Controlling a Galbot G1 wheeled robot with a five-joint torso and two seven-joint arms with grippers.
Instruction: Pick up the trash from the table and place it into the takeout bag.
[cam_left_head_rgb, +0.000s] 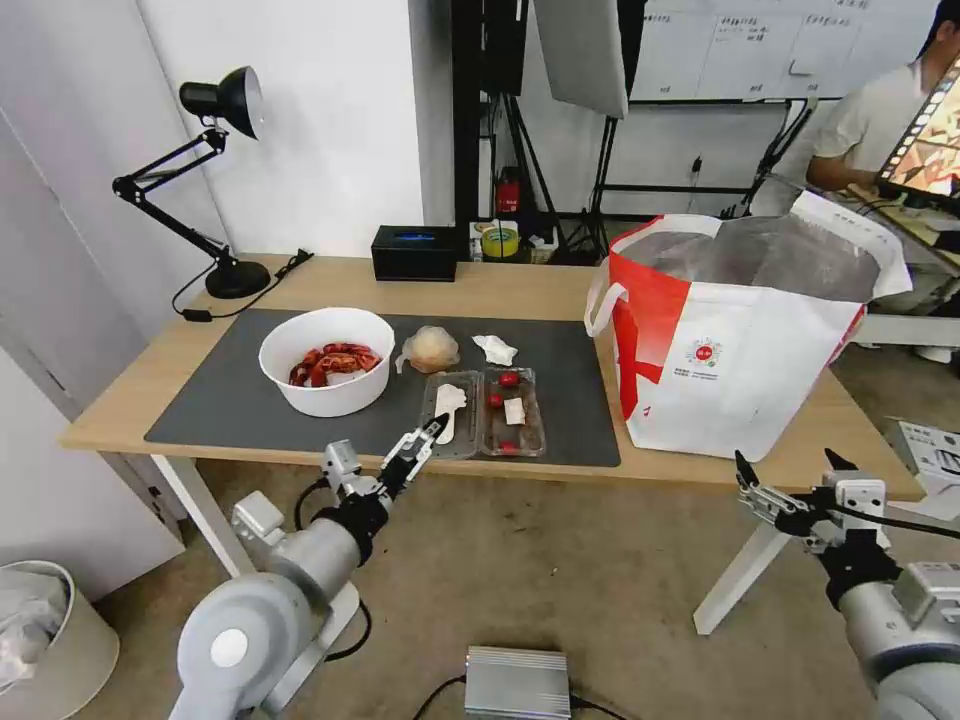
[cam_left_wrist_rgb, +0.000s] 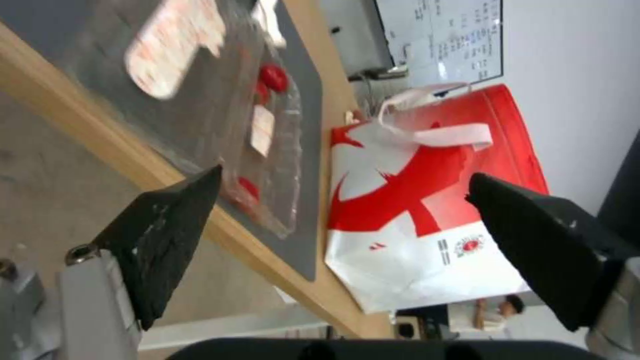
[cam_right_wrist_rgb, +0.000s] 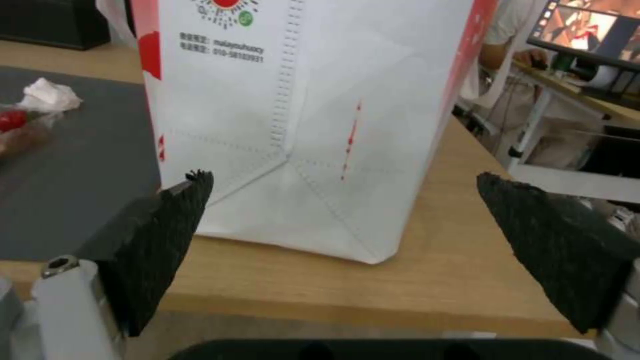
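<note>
Left gripper (cam_left_head_rgb: 425, 437) — fingers spread, apparently clear of the clamshell tray (cam_left_head_rgb: 484, 412). Right gripper (cam_left_head_rgb: 790, 468) spread, near the takeout bag (cam_left_head_rgb: 740, 340) — grasping nothing.

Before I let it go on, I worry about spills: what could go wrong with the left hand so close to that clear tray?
1. The left hand, open, sits at the table edge by the clamshell tray; a thin pinch may flex it and drop the red bits.
2. The tray's near edge lies close to the mat's front, so a push could slide it off.
3. The takeout bag rim stands tall; a low carry might snag it. The right hand waits open nearby.
</note>
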